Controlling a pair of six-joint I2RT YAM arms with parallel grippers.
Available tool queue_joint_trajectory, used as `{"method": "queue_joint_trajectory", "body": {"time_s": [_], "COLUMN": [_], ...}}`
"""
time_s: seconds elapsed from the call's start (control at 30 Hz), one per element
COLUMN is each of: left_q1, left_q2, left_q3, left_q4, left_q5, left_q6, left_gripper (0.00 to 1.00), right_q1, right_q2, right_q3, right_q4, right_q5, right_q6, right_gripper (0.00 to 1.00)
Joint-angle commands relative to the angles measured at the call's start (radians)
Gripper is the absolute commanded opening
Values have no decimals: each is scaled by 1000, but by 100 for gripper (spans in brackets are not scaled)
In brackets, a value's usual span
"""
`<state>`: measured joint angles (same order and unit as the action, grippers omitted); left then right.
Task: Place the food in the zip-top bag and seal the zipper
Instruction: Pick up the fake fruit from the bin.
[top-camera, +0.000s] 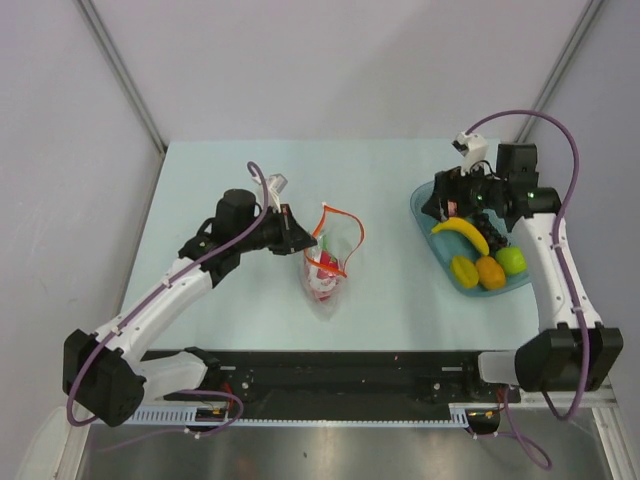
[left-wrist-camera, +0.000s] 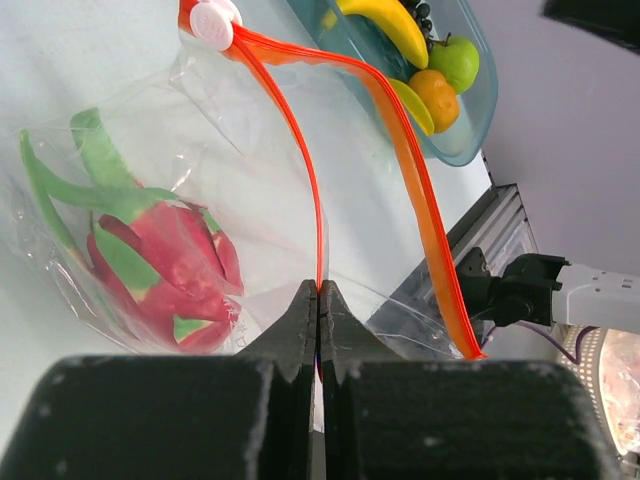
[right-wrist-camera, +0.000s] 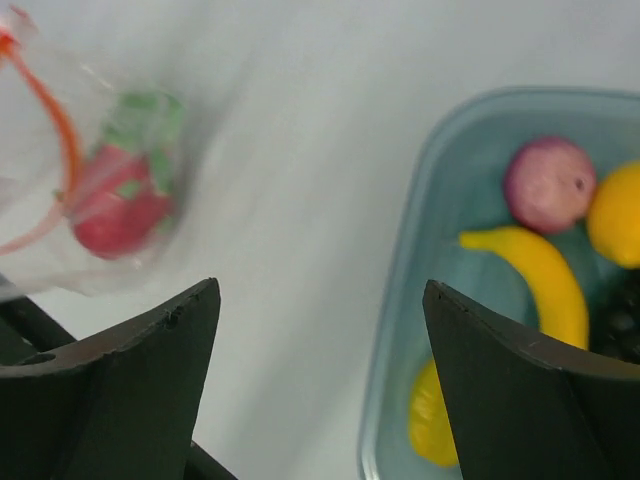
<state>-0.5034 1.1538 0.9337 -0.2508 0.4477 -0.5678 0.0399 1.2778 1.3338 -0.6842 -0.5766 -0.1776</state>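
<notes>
The clear zip-top bag (top-camera: 325, 268) lies mid-table with its mouth held open. A red piece with green leaves (left-wrist-camera: 160, 270) is inside it. My left gripper (left-wrist-camera: 320, 290) is shut on one side of the orange-red zipper (left-wrist-camera: 300, 150), and the white slider (left-wrist-camera: 212, 22) sits at the far end. My right gripper (right-wrist-camera: 320, 288) is open and empty, hovering over the left rim of the teal bowl (right-wrist-camera: 400, 300). The bowl holds the banana (right-wrist-camera: 540, 280), a purple ball (right-wrist-camera: 548, 185), an orange fruit (top-camera: 489, 272), a yellow piece (top-camera: 463, 270) and a green fruit (top-camera: 511, 260).
The teal bowl (top-camera: 428, 215) stands at the right of the table, about a hand's width from the bag. The left arm (top-camera: 170, 290) reaches in from the near left. A black rail (top-camera: 340, 370) runs along the near edge.
</notes>
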Motion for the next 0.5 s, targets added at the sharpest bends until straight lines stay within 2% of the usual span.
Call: {"method": "queue_joint_trajectory", "body": {"time_s": [0.0, 0.17, 0.47], "left_q1": [2, 2, 2], "left_q2": [4, 23, 26], "left_q3": [48, 65, 60], "left_q4": [-10, -22, -34], "left_q5": [0, -1, -6], "left_q6": [39, 57, 74], "left_gripper": [0, 0, 0], "right_q1": [-89, -109, -98], "right_q2": [145, 305, 526], "right_q3": [68, 96, 110], "right_q4": [-250, -275, -88], "right_q5": [125, 295, 475], "right_q6": [-376, -555, -657], "right_gripper": [84, 78, 75]}}
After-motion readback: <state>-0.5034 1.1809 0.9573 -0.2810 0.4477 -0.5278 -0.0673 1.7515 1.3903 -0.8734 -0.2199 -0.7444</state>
